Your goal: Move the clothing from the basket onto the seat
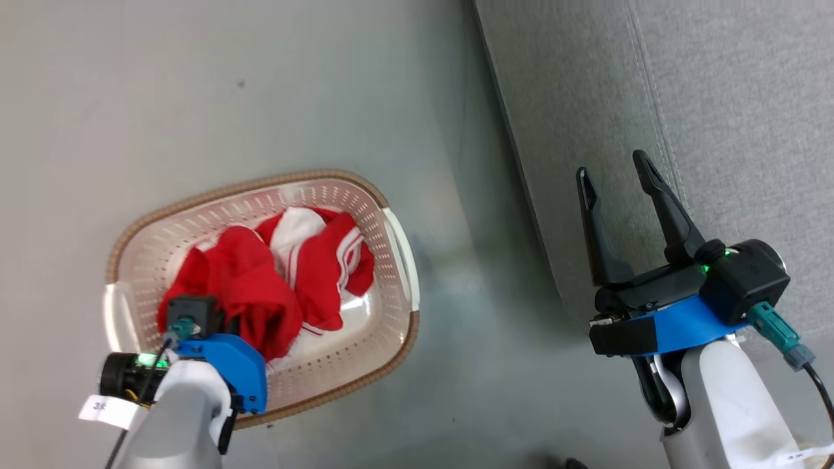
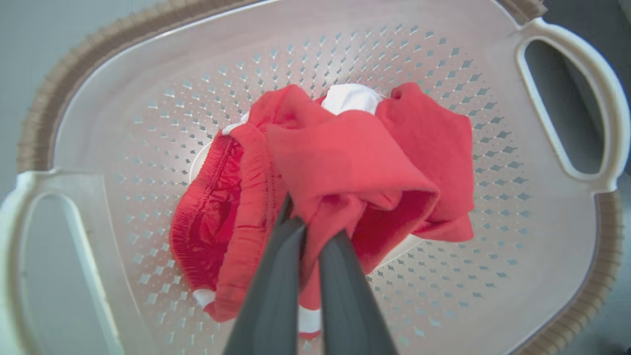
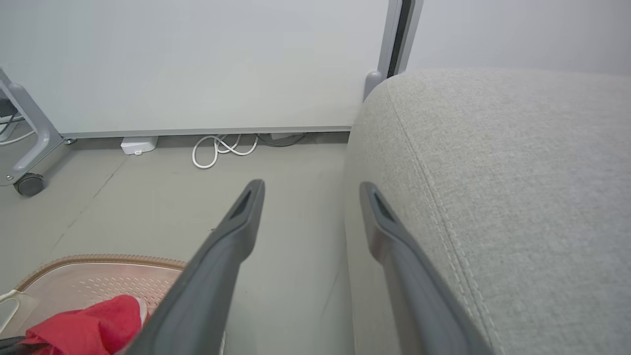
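The left jaws are pressed together, their two long dark fingers [image 2: 276, 281] pinching a raised fold of the red jersey clothing [image 2: 345, 158] with white panels and stripes. The rest of that crumpled heap [image 1: 260, 280] lies on the bottom of the oval cream-white perforated plastic basket [image 1: 260, 185] with its brown woven-look rim and white side handles. The basket stands on the pale grey floor [image 1: 195, 78], near the large grey fabric sofa [image 1: 717, 98] but not touching it. The right jaws are spread wide and hold nothing, their dark fingers [image 1: 671, 215] hanging over the sofa's rounded, stitched edge [image 3: 493, 172], well apart from the basket [image 3: 98, 276]. Beyond them, a coiled white cable [image 3: 222, 148] lies on the floor against a pale wall panel.
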You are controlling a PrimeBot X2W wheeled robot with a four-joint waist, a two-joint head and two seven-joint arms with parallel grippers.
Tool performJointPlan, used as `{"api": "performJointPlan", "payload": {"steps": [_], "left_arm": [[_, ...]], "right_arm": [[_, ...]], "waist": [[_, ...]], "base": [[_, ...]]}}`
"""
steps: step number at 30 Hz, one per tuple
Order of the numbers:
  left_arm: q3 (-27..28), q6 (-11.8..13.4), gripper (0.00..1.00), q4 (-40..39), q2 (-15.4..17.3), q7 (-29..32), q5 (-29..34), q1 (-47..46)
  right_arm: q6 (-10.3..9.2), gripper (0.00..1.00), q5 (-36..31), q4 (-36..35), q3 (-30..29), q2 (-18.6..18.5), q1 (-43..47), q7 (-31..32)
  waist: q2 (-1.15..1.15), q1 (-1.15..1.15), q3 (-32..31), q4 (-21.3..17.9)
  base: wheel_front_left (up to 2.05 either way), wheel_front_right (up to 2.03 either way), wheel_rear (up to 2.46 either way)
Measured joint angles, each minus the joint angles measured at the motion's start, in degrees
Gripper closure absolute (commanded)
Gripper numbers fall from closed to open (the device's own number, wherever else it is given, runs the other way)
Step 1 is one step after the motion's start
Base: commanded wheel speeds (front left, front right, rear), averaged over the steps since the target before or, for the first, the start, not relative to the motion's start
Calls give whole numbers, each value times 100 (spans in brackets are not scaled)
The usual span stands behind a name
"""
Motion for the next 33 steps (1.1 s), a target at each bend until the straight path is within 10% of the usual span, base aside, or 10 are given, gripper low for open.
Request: {"api": "performJointPlan", "payload": {"steps": [33], "left_arm": [[-3072,-74,100,-2793,-475,276,-2310,-113]], "right_arm": [[0,0,-409,723,-158,2,1096,-1]], "waist": [[0,-2,-3349,1330]], "base": [[0,0,0]]}}
